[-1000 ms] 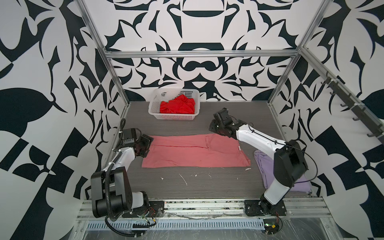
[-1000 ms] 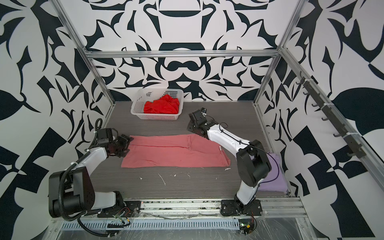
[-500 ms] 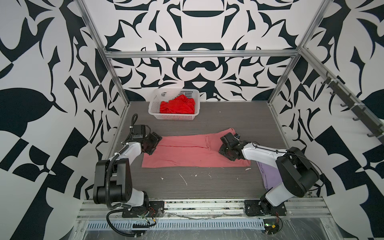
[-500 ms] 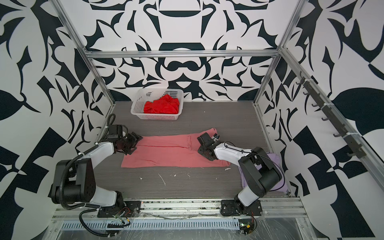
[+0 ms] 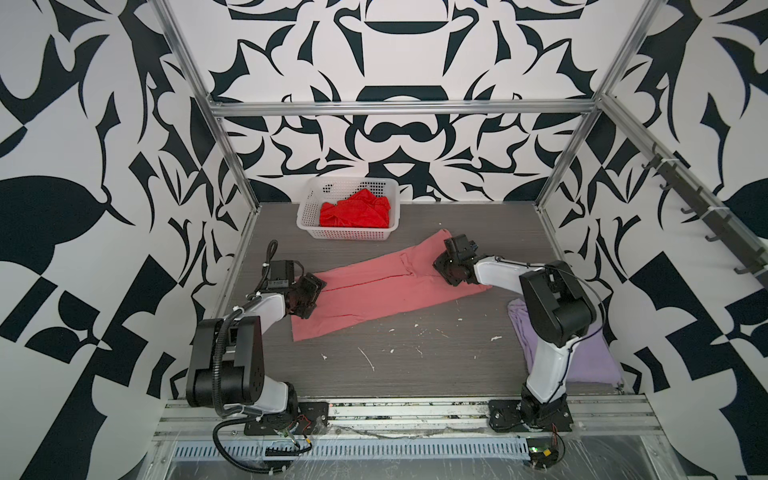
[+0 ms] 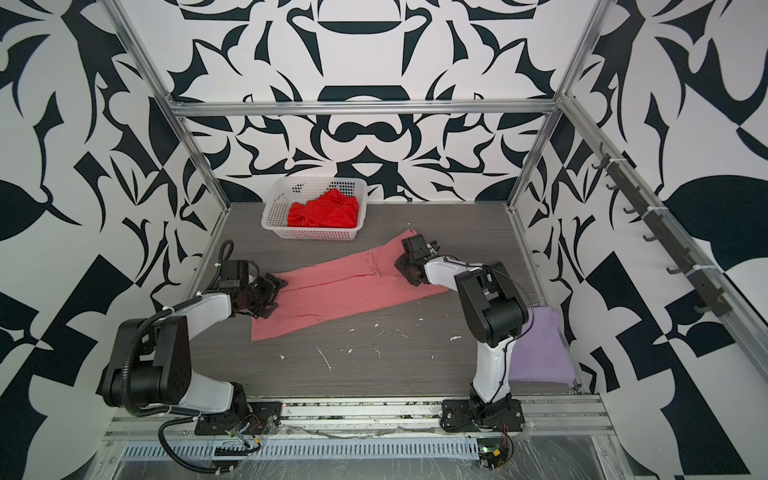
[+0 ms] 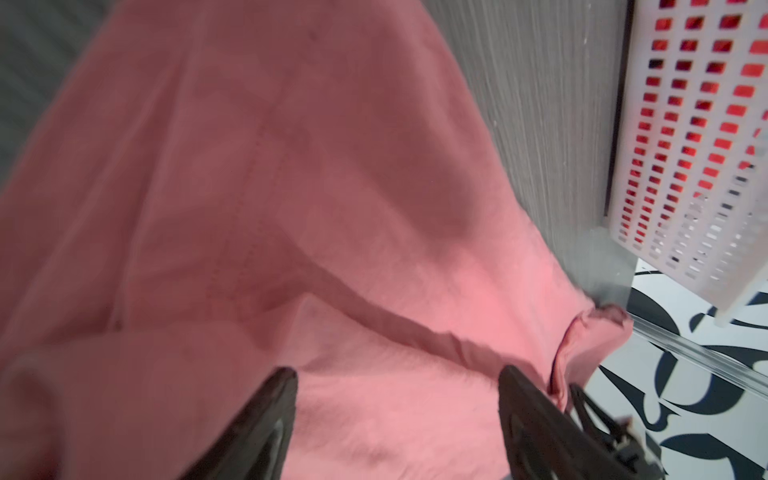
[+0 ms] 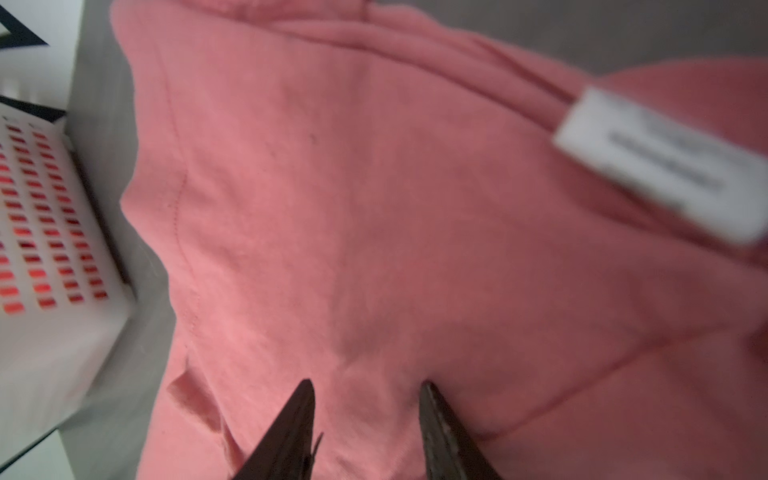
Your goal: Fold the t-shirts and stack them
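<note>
Item count: three t-shirts, one basket, two grippers.

1. The salmon-pink shirt [image 5: 374,291] lies flat on the grey table [image 5: 415,365]. In both top views it crosses the middle of the frame on a diagonal, from lower left to upper right. One white label [image 8: 660,166] shows in the right wrist view.
2. The lavender shirt [image 5: 594,361] lies folded at lower right, partly behind the right arm.
3. The red shirt [image 5: 355,212] sits crumpled inside the white lattice basket [image 5: 345,235], upper centre, by the back wall.

The left gripper [image 5: 309,297] rests on the pink shirt's lower-left end. Its fingers [image 7: 274,415] are spread wide, with cloth showing between them.

The right gripper [image 5: 446,270] rests on the upper-right end. Its fingers [image 8: 291,428] stand at a narrower gap, tips down on the cloth.
</note>
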